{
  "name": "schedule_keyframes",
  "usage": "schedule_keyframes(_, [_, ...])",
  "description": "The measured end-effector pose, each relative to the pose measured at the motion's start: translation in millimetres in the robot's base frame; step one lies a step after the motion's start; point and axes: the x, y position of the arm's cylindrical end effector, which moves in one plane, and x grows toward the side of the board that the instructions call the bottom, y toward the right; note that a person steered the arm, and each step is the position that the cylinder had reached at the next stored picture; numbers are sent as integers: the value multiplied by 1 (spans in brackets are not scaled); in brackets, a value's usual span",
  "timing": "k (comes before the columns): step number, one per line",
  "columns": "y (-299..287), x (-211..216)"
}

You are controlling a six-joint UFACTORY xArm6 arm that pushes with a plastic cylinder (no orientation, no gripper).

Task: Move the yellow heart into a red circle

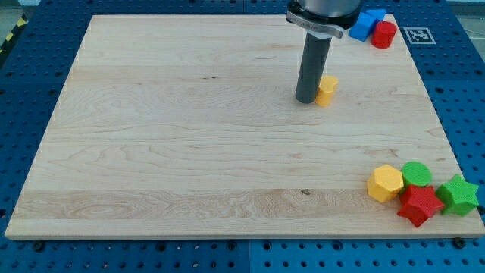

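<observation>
The yellow heart (327,89) lies on the wooden board (189,136) right of centre, near the view's top. My tip (306,100) stands just left of it, touching or nearly touching its left side. The red circle (384,34) is a red cylinder at the view's top right corner of the board, up and right of the heart. The rod's upper part and the arm's mount (322,15) rise out of the view's top.
A blue block (367,24) sits against the red circle's left side. At the view's bottom right lie a yellow hexagon (386,183), a green circle (416,174), a red star (419,205) and a green star (458,194), close together.
</observation>
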Motion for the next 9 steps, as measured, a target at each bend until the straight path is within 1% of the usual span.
schedule_keyframes(1, [0,3])
schedule_keyframes(2, [0,22])
schedule_keyframes(3, [12,22])
schedule_keyframes(4, [32,15])
schedule_keyframes(7, [45,-7])
schedule_keyframes(9, [-9,-34])
